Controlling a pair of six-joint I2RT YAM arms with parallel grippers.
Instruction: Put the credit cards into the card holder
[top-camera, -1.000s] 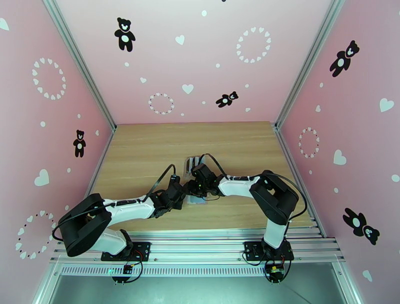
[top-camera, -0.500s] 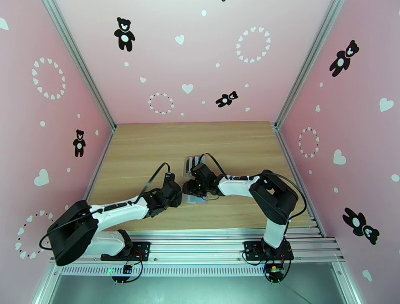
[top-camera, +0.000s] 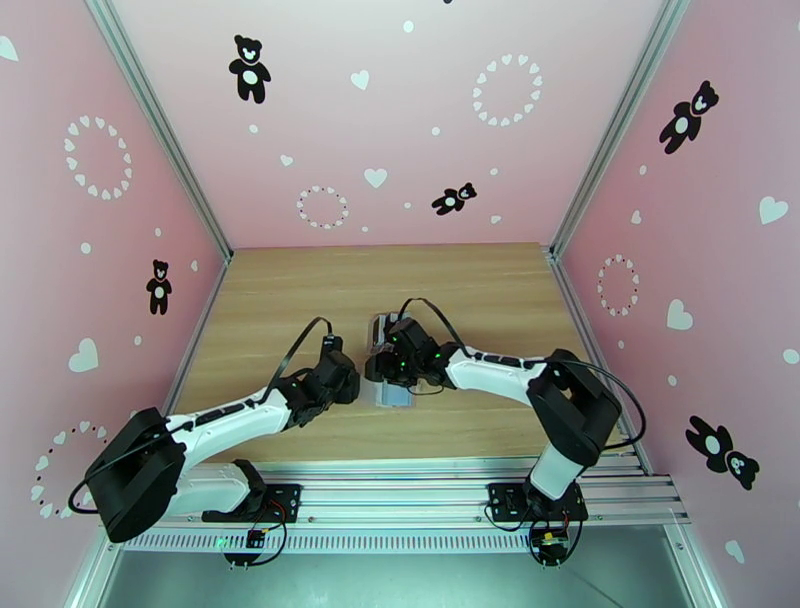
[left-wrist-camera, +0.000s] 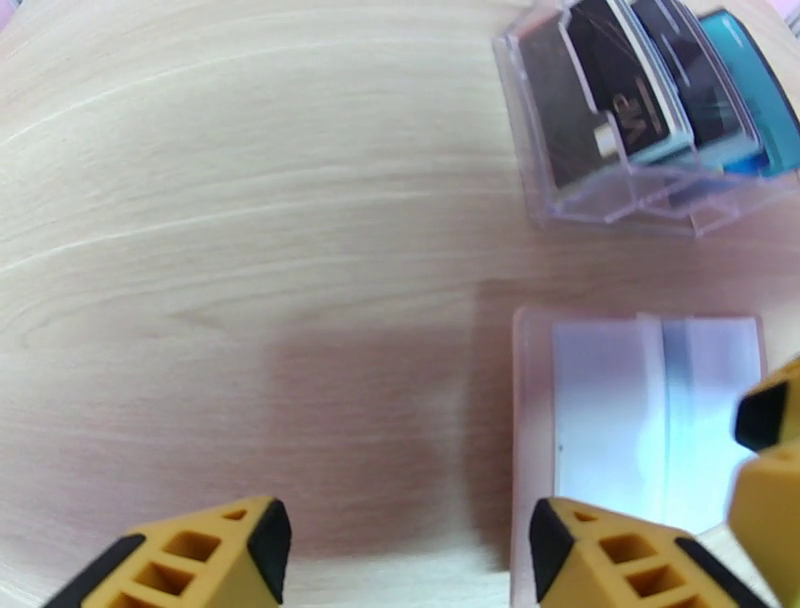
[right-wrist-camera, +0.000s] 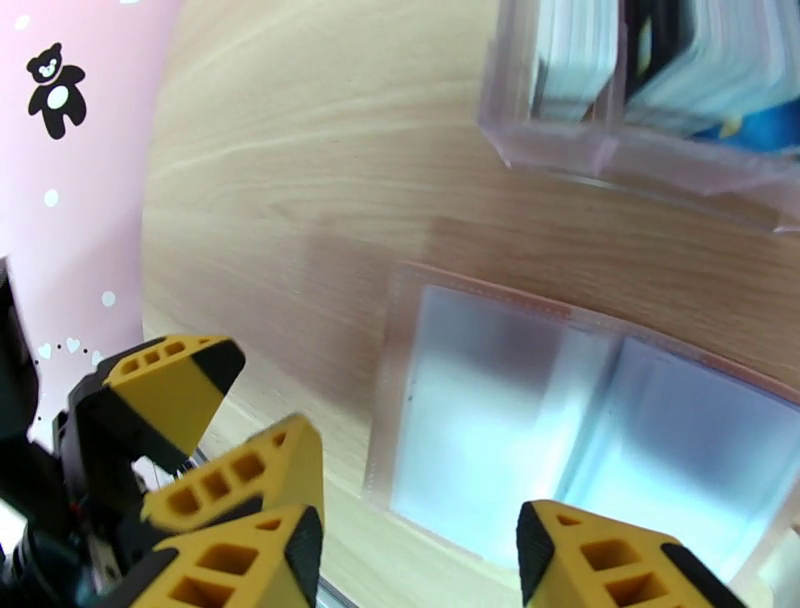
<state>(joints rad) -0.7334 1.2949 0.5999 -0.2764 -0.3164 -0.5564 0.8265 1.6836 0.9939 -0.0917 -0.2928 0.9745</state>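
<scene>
Left claw (left-wrist-camera: 400, 535) open, fingers well apart, nothing between them, over bare bench (left-wrist-camera: 250, 200) at the bottom of the left wrist view. Right claw (right-wrist-camera: 415, 545) likewise open and empty, at the bottom of the right wrist view, one finger over the card holder (left-wrist-camera: 625, 410). Holder lies opened flat on the bench, lower right of the left wrist view, clear sleeves up, pink rim showing. Left claw's right finger sits just beside its left edge. Clear slotted stand (left-wrist-camera: 600, 205) is at upper right, near the holder but apart. Credit cards (left-wrist-camera: 640, 90) sit on edge in its slots: dark, light blue, grey-white.
</scene>
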